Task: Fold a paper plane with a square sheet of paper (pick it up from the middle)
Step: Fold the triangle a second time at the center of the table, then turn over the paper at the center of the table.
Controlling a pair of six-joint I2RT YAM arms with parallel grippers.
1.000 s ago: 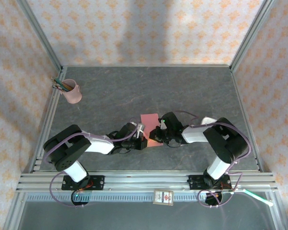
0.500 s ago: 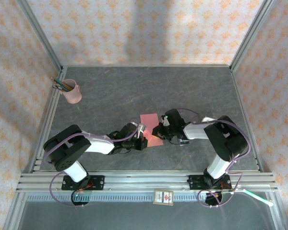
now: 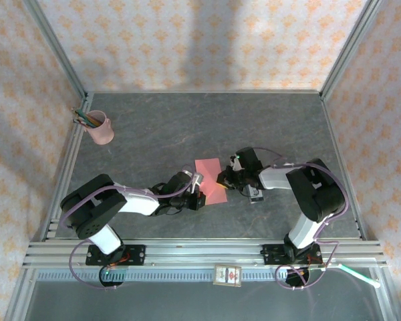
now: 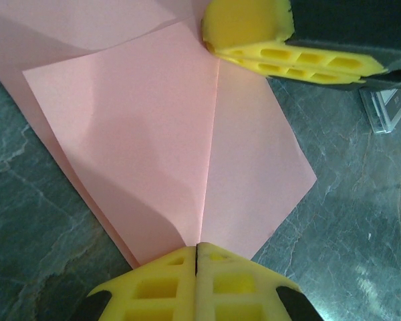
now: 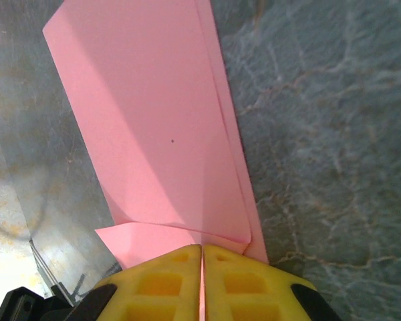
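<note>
The salmon-pink square sheet of paper [image 3: 210,175] lies creased and part-folded on the dark table, between my two grippers. My left gripper [image 3: 199,195] is at its near edge. In the left wrist view the paper [image 4: 154,127] has a centre crease running straight into the seam of the shut left gripper [image 4: 197,249]. My right gripper [image 3: 226,179] is at the paper's right side. In the right wrist view, pink paper [image 5: 154,120] shows in the seam between the right gripper's [image 5: 202,253] shut yellow fingers. Those right fingers [image 4: 281,57] lie across the paper's far corner in the left wrist view.
A pink pencil cup [image 3: 101,128] stands at the back left by the frame rail. A small white-and-black box [image 3: 228,275] sits on the table by my right gripper. Patterned walls enclose the table on three sides.
My right gripper has shifted back and to the right along the paper, staying shut. The left gripper has stayed at the near edge.
</note>
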